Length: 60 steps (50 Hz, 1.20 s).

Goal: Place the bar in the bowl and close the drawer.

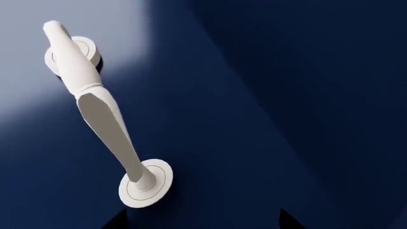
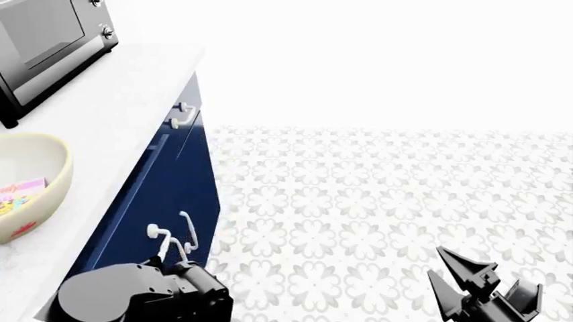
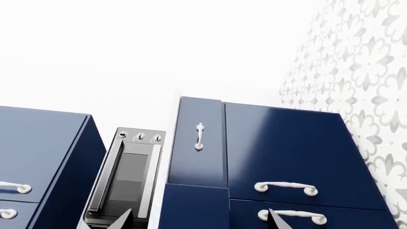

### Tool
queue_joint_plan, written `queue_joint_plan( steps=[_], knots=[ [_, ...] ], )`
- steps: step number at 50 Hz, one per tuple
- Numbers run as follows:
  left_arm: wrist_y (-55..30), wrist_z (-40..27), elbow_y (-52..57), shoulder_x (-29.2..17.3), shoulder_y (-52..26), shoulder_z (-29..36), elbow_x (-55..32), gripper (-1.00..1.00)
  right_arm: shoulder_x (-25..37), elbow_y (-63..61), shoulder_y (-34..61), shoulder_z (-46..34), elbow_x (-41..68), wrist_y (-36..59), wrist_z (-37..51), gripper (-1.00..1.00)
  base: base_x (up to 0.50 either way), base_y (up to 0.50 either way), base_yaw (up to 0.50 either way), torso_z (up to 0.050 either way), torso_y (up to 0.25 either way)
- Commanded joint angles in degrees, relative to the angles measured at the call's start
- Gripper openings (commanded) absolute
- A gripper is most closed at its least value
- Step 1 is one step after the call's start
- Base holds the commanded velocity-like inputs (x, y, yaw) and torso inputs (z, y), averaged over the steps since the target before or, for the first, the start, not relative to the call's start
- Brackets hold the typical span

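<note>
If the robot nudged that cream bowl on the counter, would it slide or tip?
The bowl would probably slide rather than tip: its glossy walls and the smooth white counter look slippery. It looks rigid and possibly breakable. The bar inside seems too light to matter.

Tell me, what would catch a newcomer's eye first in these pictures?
Probably the cream bowl on the white counter at the head view's left, with the pink and yellow bar already lying inside it. Next, the left wrist view is filled by a white handle on a navy panel, seen very close. The flower-patterned floor spreads beside the cabinets, with the right end effector hanging open above it.
</note>
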Motion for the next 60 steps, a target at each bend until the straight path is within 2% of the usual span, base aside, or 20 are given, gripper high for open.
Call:
queue_joint_plan(
  steps=[1,22,30,60],
  knots=[
    [0.55,2.45,-3.04,-1.05,1.28,1.11,-0.39,1.00,-0.01,-0.03,-0.30,0.06,-0.11,-0.11,-0.34,1.00,0.00,0.00,0.00,0.000,0.000],
    [-4.13,4.76,-9.41,0.70,2.59,3.84,0.64,1.00,-0.11,-0.03,-0.37,0.14,-0.22,-0.18,-0.70,1.00,0.00,0.00,0.00,0.000,0.000],
    [-4.73,8.55,-13.02,1.60,3.48,5.37,2.65,1.00,-0.08,-0.03,-0.44,0.18,-0.20,-0.14,-0.77,1.00,0.00,0.00,0.00,0.000,0.000],
    [-3.18,11.50,-14.46,-1.33,5.18,5.06,3.37,1.00,-0.05,-0.03,-0.61,0.22,-0.31,-0.12,-1.03,1.00,0.00,0.00,0.00,0.000,0.000]
  ],
)
